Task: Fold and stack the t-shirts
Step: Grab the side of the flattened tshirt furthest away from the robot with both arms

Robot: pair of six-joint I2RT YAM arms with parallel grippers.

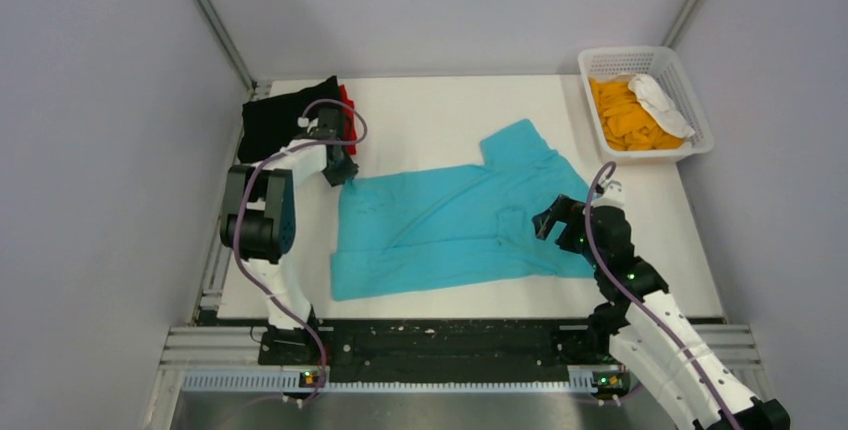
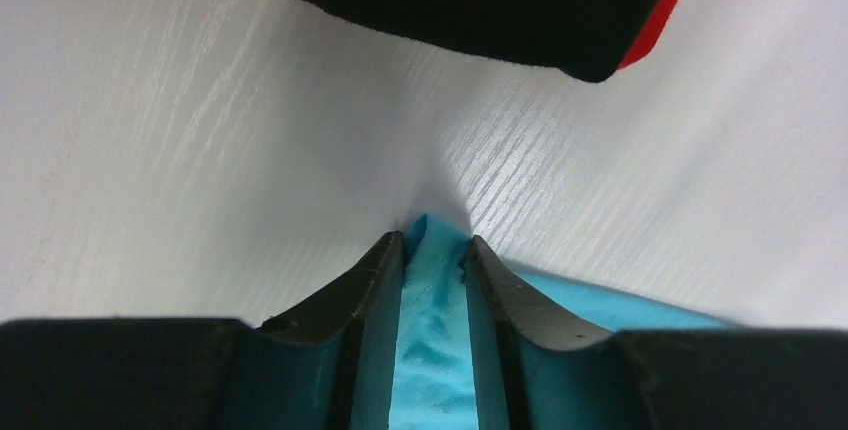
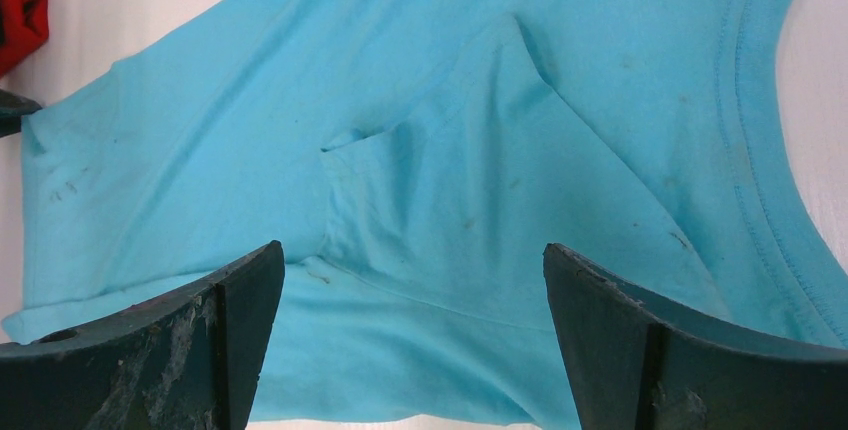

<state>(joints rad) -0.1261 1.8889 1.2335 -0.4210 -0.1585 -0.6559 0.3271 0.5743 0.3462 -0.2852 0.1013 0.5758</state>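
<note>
1. The turquoise t-shirt (image 1: 450, 220) lies spread over the middle of the white counter (image 1: 440, 110). It is mostly flat with some wrinkles. One sleeve points toward the far right, and the lower hem runs along the near-left side.
2. The left gripper (image 1: 340, 172) sits at the shirt's far-left corner. In the left wrist view its fingers (image 2: 385, 280) are closed to a narrow gap at the left gripper (image 2: 435, 245), pinching a ridge of the turquoise t-shirt (image 2: 435, 350) right at the cloth's edge, low against the counter.
3. The right gripper (image 1: 545, 222) is over the right part of the shirt, near the collar side. In the right wrist view its fingers (image 3: 240, 310) are spread wide at the right gripper (image 3: 410, 260), with nothing between them. The turquoise t-shirt (image 3: 450, 100) fills the view, showing a small raised fold at its centre and the collar band at the right.
4. The right fingertips are above the cloth, not touching it.
5. A folded black t-shirt (image 1: 285, 120) lies at the far-left corner of the counter, on top of a red t-shirt (image 1: 347, 110) whose edge shows along its right side. Both are just beyond the left gripper, black (image 2: 450, 0) over red (image 2: 665, 10).
6. A white basket (image 1: 640, 53) at the far-right corner holds an orange t-shirt (image 1: 625, 115) and a crumpled white cloth (image 1: 660, 100).
</note>
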